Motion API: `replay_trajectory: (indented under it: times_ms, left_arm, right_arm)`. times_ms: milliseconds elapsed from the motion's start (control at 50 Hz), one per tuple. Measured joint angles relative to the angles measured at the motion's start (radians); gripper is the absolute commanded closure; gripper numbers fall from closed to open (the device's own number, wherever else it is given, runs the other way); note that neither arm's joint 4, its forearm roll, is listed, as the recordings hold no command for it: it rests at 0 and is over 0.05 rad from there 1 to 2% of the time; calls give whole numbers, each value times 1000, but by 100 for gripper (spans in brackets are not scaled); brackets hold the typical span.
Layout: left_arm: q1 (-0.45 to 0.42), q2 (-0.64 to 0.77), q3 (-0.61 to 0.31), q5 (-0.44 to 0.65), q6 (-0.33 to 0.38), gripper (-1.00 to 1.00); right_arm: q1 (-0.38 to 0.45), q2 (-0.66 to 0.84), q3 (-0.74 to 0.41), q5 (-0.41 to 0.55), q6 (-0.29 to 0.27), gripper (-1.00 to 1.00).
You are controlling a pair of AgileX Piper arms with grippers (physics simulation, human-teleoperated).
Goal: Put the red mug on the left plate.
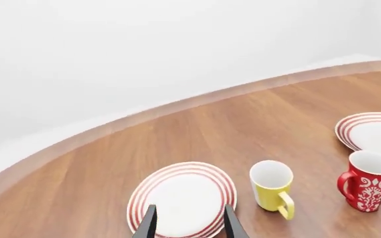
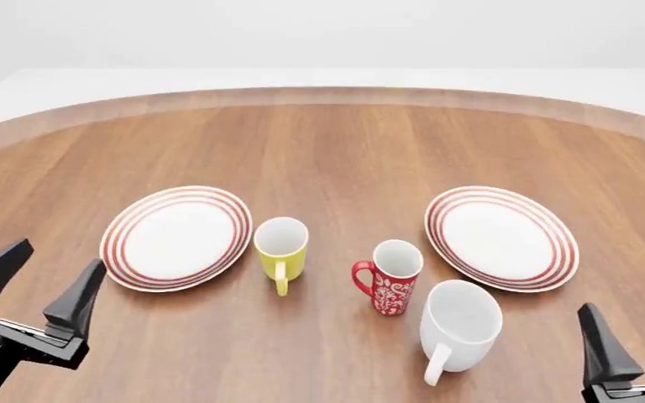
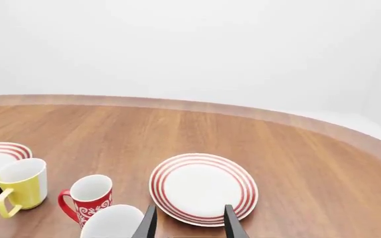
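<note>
The red mug point(image 2: 389, 285) with its white swirl pattern stands upright at the table's middle, handle toward the left; it also shows as the red mug point(image 1: 366, 187) and the red mug point(image 3: 87, 199). The left plate point(image 2: 175, 236), white with red rings, lies flat to its left, with a yellow mug between them. This plate point(image 1: 182, 199) sits just beyond my left gripper point(image 1: 188, 224), which is open and holds nothing. My left gripper point(image 2: 38, 281) hovers near the front left edge. My right gripper point(image 2: 638, 332) is open at the front right, far from the mug.
A yellow mug point(image 2: 281, 248) stands between the left plate and the red mug. A larger white mug point(image 2: 458, 326) sits close to the red mug's front right. A second ringed plate point(image 2: 502, 237) lies on the right. The wooden table's curved edge point(image 2: 322, 95) runs along the back.
</note>
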Motion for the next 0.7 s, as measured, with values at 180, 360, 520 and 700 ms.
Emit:
replay_trajectory:
  times_ms: [180,360,520,700]
  left_arm:
    - [-62,131,-59,-54,55,-100]
    - [-124,254,-131,-85,107,-100]
    - [-191,355,-179,-105,155,-100]
    - [-268,470,-233,-111,202,-100]
  right_arm:
    - [1,0,1,4,-4,-100]
    - [4,0,1,4,-10,-100]
    - [8,0,1,4,-16,-100]
    - [12,0,1,5,-23,-100]
